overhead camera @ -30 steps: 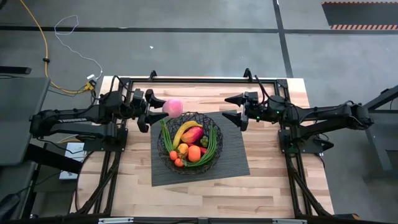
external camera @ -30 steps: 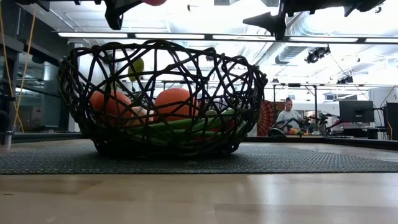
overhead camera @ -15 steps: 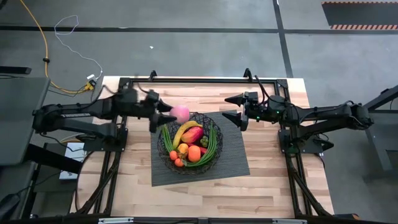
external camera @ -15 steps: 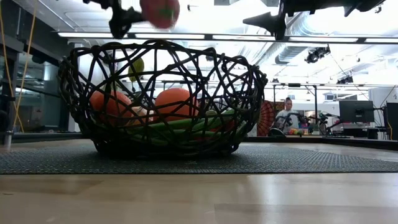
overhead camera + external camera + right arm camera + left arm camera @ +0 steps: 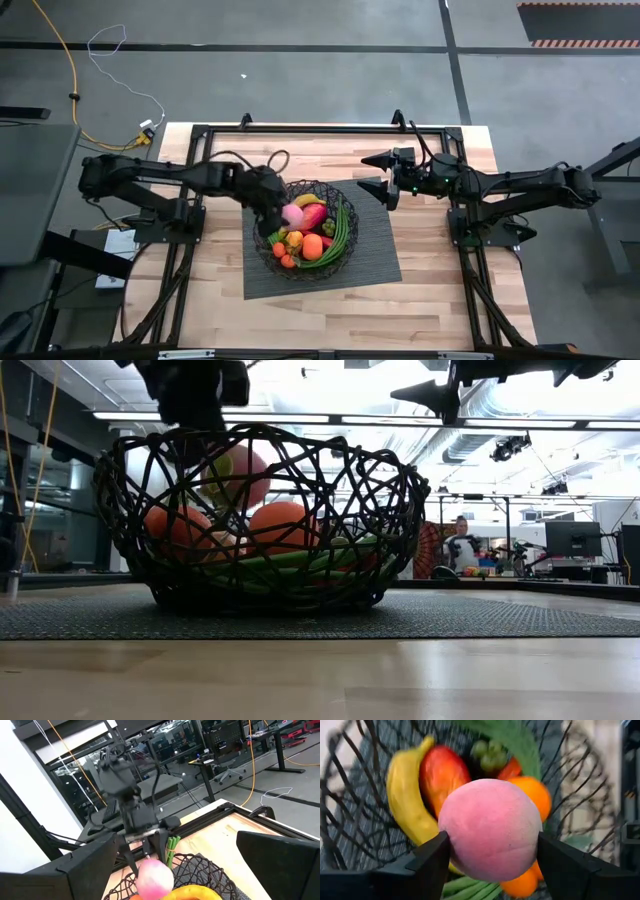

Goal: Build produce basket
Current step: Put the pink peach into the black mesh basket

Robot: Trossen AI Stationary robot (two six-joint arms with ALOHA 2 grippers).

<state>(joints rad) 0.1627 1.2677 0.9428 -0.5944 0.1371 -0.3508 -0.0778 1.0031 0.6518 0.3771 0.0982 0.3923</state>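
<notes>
The black wire-mesh basket (image 5: 310,184) stands on the dark ribbed mat (image 5: 375,265) and also shows in the low view (image 5: 400,490). In it lie a banana (image 5: 405,800), a mango (image 5: 442,775), oranges (image 5: 532,792), tomatoes (image 5: 283,255), a dark green piece (image 5: 490,752) and green beans (image 5: 345,232). My left gripper (image 5: 278,207) is shut on the pink ball (image 5: 294,213) inside the basket's rim. My right gripper (image 5: 378,175) is open and empty above the mat's far right corner. My left gripper pinches the pink ball's two opposite sides (image 5: 451,837) between its two fingers (image 5: 427,865). The fingers come from the table's far left, slanting down. The ball (image 5: 238,472) sits below the basket's rim, over the banana and mango; whether it touches them I cannot tell.
The mat covers the table's middle; bare wood (image 5: 200,290) lies to its left, right and near side. A black frame (image 5: 320,128) runs along the far edge. A person (image 5: 462,545) sits in the room beyond the table.
My left gripper has gone toward the table's right and near edges and down, tipping downward, still shut on the pink ball. The ball has come from above the basket's far-left rim down inside the basket. My right arm has kept still.
</notes>
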